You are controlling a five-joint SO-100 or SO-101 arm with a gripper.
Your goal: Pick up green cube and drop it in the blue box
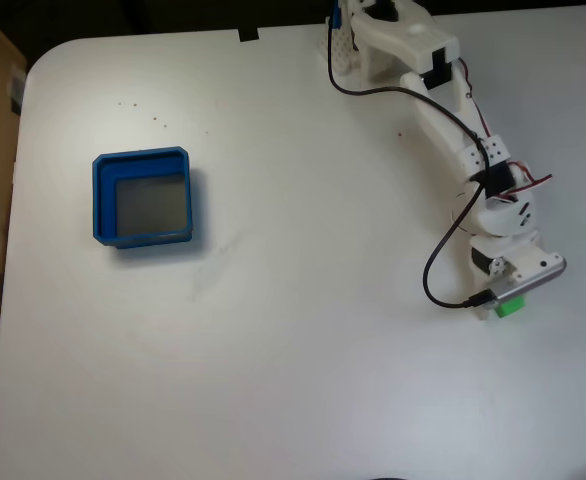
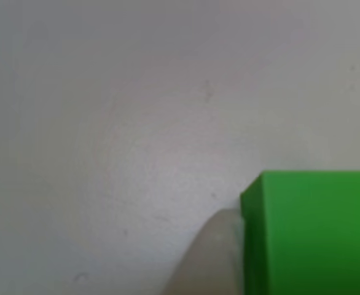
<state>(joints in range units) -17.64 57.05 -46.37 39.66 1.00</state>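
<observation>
Clearly risky at this point: only one pale fingertip (image 2: 214, 252) visible in the other view, touching the left face of the green cube (image 2: 315, 233), with no sign of the opposite finger. Could shove the cube sideways across the white table (image 1: 293, 350) if squeezed with contact on one side alone, or tip it out of the jaws during a lift if the hold sits near an edge. Could also drop it short, given the blue box (image 1: 145, 198) lying well apart from the cube, far to its left in the fixed view, with a long carry between.

Reaching out from the base (image 1: 358, 45) at the table's far edge, well up and left of the cube in the fixed view, stretched long and low, wrist bent down, gripper (image 1: 503, 300) right over the cube (image 1: 511, 307). Cannot tell whether spread or pinching: jaws hidden under the wrist. Resting on the table, just beneath the gripper, a green corner peeking out.
</observation>
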